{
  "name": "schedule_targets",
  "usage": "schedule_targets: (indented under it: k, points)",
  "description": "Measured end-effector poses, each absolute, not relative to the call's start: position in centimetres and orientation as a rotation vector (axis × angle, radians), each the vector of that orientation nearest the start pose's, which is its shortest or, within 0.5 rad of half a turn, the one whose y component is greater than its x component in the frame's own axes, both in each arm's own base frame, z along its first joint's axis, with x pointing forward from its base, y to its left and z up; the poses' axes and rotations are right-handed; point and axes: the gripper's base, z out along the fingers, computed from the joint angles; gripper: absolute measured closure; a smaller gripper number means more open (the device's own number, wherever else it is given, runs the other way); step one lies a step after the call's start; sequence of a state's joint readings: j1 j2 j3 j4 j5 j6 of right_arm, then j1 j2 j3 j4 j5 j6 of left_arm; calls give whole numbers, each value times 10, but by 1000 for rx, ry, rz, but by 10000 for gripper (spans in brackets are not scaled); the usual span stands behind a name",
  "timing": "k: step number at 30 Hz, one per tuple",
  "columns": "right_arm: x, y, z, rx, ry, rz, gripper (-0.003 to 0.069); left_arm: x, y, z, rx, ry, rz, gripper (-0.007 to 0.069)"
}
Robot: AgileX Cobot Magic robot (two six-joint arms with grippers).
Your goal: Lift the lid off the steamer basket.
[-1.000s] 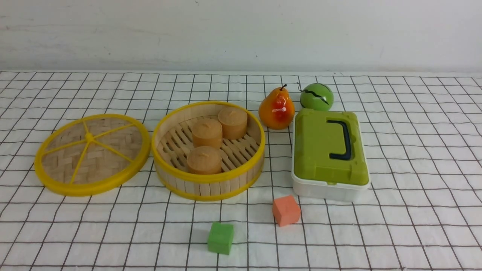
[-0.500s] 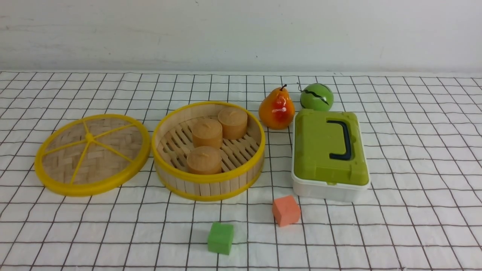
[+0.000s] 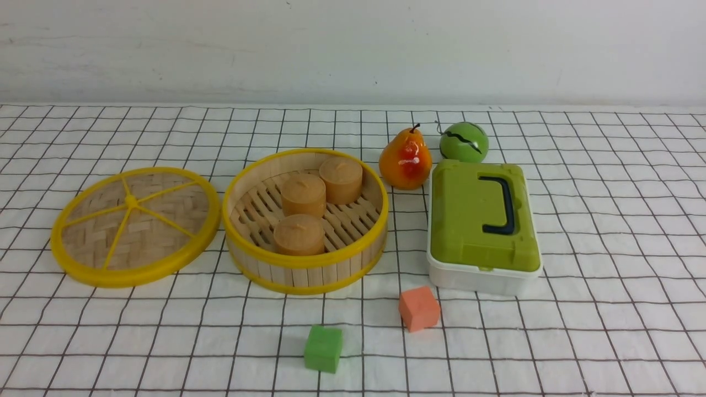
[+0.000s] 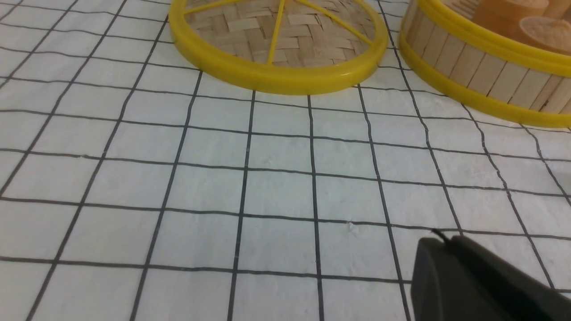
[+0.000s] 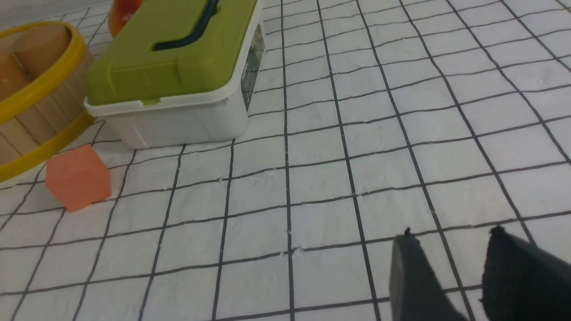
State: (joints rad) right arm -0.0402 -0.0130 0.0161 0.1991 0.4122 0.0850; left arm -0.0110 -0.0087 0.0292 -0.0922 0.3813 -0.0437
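While the lid (image 4: pixel 276 76) lies well apart, the left pincer (image 4: pixel 441 238) is closed.

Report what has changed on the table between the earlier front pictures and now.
Nothing visibly changed. The lid stays beside the steamer basket, and the pear, green-topped box and both cubes keep their places.

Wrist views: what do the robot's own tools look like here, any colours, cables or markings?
The left tool shows as dark grey to black, narrowing to a thin pointed tip. The right tool shows two dark, blurred fingers with small pointed tips. No cables or markings can be made out on either, and the arms themselves are out of view.
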Motion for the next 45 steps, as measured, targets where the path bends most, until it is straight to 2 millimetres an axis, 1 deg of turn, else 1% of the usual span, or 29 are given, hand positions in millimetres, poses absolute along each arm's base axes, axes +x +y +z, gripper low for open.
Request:
schedule_targets:
  k: [45]
  points:
    - [51, 5, 172, 237, 1882, 230, 419, 52, -4, 170, -88, 1884, -128, 579]
